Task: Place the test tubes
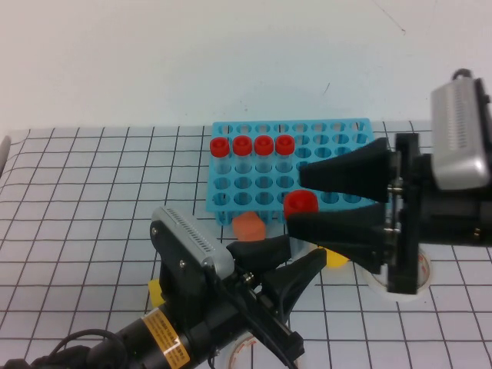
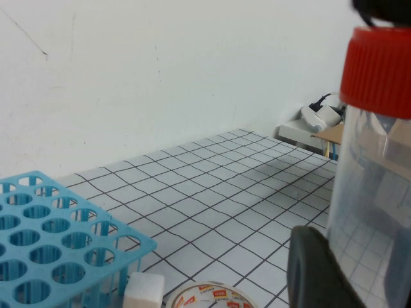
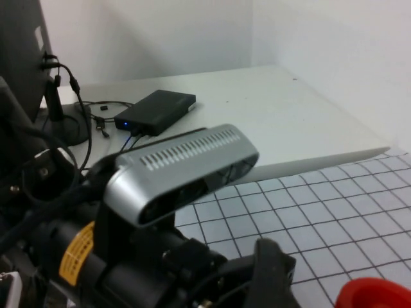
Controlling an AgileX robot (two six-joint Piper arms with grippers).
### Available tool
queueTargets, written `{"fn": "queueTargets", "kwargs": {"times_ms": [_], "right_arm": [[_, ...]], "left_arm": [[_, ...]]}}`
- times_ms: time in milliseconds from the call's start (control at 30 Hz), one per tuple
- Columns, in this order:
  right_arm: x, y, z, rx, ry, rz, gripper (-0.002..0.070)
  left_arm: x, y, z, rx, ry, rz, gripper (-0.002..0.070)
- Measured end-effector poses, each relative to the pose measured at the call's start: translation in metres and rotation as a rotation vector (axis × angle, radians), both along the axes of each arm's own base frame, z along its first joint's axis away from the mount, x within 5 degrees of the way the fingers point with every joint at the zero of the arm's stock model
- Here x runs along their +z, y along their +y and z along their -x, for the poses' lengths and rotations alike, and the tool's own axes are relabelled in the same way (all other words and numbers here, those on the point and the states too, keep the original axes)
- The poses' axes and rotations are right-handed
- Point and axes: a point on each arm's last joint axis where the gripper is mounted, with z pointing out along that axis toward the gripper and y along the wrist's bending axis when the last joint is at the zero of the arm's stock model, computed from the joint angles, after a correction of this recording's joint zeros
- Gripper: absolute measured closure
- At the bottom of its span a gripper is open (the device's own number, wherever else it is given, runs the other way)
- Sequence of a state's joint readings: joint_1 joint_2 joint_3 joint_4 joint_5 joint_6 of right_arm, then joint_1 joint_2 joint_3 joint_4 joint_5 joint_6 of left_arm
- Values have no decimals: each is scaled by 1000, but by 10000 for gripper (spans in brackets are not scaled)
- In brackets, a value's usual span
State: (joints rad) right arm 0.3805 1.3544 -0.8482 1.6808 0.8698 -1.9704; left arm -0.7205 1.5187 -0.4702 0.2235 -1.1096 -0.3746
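Note:
A blue test tube rack (image 1: 330,192) stands at the middle of the gridded table, with several red-capped tubes (image 1: 253,144) in its back row. In front of the rack a clear tube with a red cap (image 1: 300,204) stands upright. My left gripper (image 1: 300,252) reaches up from the near edge and is shut on its lower body. In the left wrist view the tube (image 2: 379,160) rests against one dark finger (image 2: 314,269). My right gripper (image 1: 296,197) comes in from the right, open, its fingers wide on either side of the cap without touching it. The cap (image 3: 376,295) also shows in the right wrist view.
An orange-capped piece (image 1: 248,225) and a yellow piece (image 1: 336,259) lie by the rack's front edge. A tape roll (image 1: 400,288) sits under the right arm, beside a white block, and another (image 2: 212,296) lies near the left arm. A black box (image 3: 157,110) lies off the mat.

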Motion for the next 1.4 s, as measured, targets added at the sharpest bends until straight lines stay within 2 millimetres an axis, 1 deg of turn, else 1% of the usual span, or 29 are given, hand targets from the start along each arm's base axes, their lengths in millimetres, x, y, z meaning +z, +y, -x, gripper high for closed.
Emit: {"fn": "queueTargets", "kwargs": {"times_ms": [100,400,500,633,900,967,1067,1167,1333,1400], "right_arm": [[-5,8,-7,14,19,9,203],[-25,13,-20,11,82,35,212],[-27,13,-22,2,88,42,267],[-27,15,-20,13,86,40,408],[-27,15,-20,13,86,40,403],[-27,15,-21,11,84,42,403],[-29,14,-24,-25,82,61,404],[-27,9,-28,-112,60,98,403],[-13,-6,-32,-278,-4,135,404],[-4,-12,-30,-316,-29,129,404]], "left_arm": [[0,0,0,1,-8,-6,466],[0,0,0,3,-25,-19,466],[0,0,0,3,-27,-21,466],[0,0,-1,10,-27,-18,466],[1,1,-1,20,-35,-23,465],[1,1,-2,27,-39,-25,440],[1,3,-3,50,-41,-22,347],[6,6,-2,70,-65,-22,287],[11,21,11,110,-116,-60,265],[14,32,19,142,-133,-68,279]]}}
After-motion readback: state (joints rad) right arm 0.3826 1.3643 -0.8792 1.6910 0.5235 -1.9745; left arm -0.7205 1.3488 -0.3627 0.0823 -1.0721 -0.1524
